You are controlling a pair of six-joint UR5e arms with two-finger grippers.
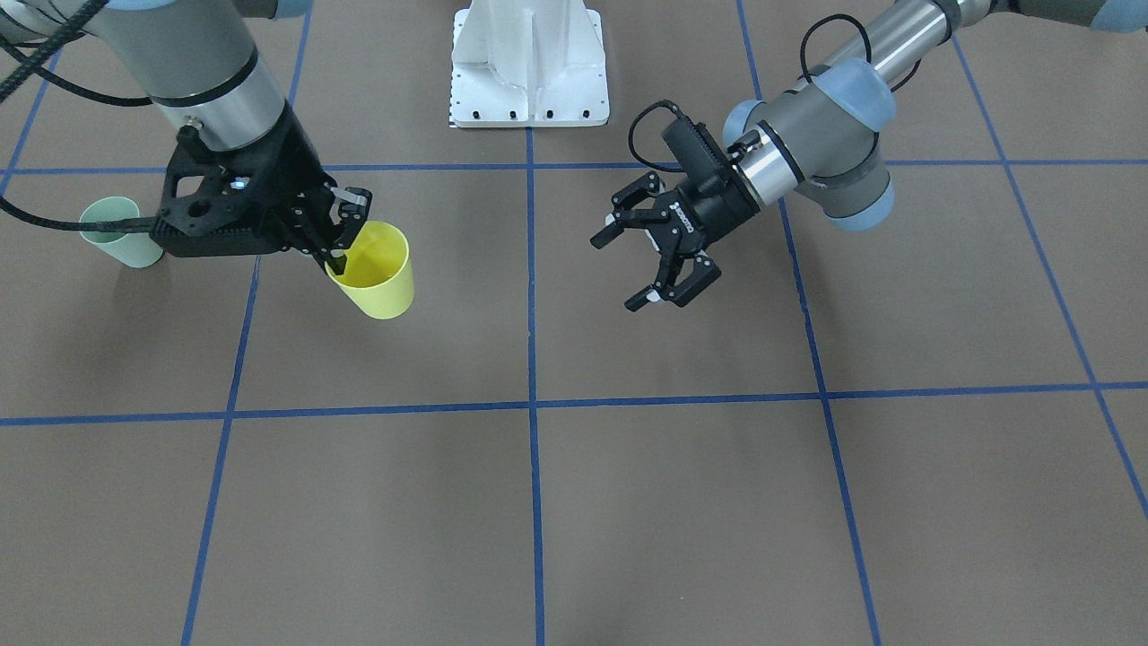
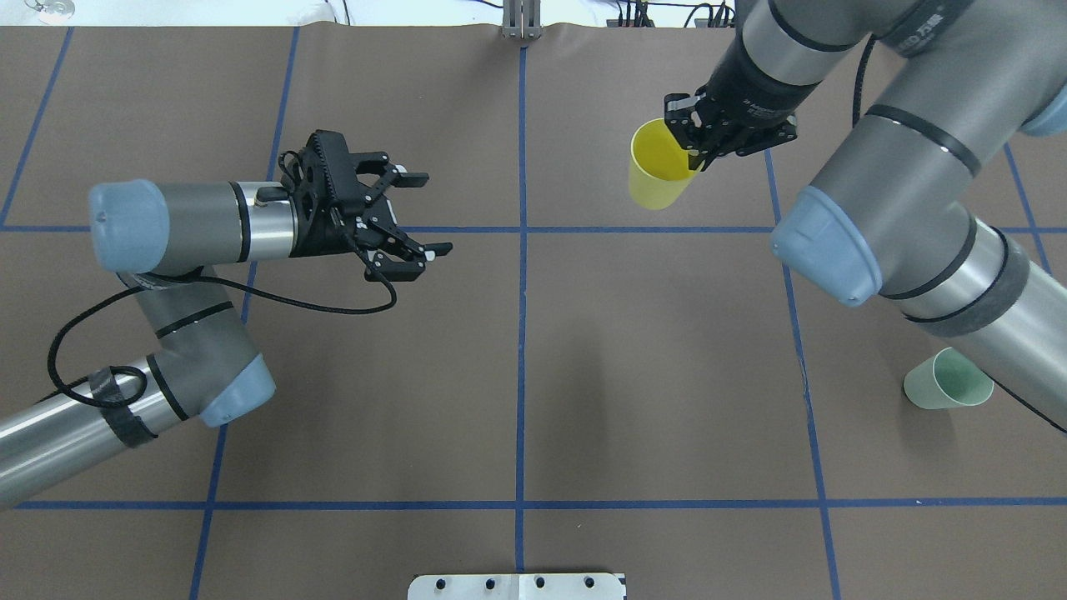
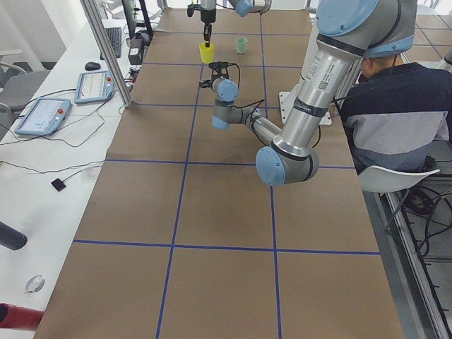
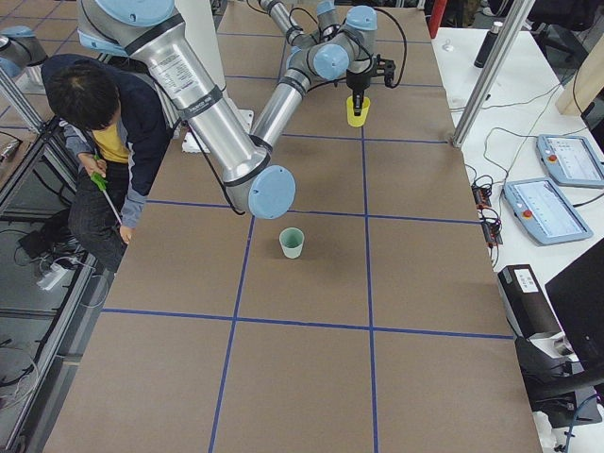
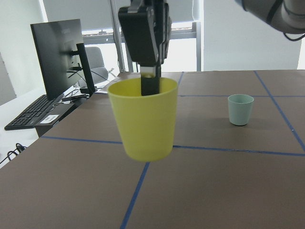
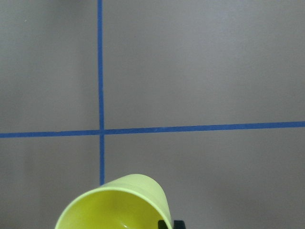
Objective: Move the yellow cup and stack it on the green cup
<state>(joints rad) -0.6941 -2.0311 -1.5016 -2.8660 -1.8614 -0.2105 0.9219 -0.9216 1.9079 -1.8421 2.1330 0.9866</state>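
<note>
Two cups concern us: the yellow cup (image 2: 654, 179) hangs upright off the table (image 2: 583, 375), its rim clamped by our right pincer (image 2: 693, 154), one finger inside the wall and one outside. The green cup (image 2: 946, 382) stands upright on the table, well apart from it, beside our right arm. Our left pincer (image 2: 433, 212) hovers with its fingers spread apart, holding nothing.

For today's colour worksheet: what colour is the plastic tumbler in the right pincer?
Bright yellow: the tapered plastic tumbler shows best in the left wrist view.
</note>
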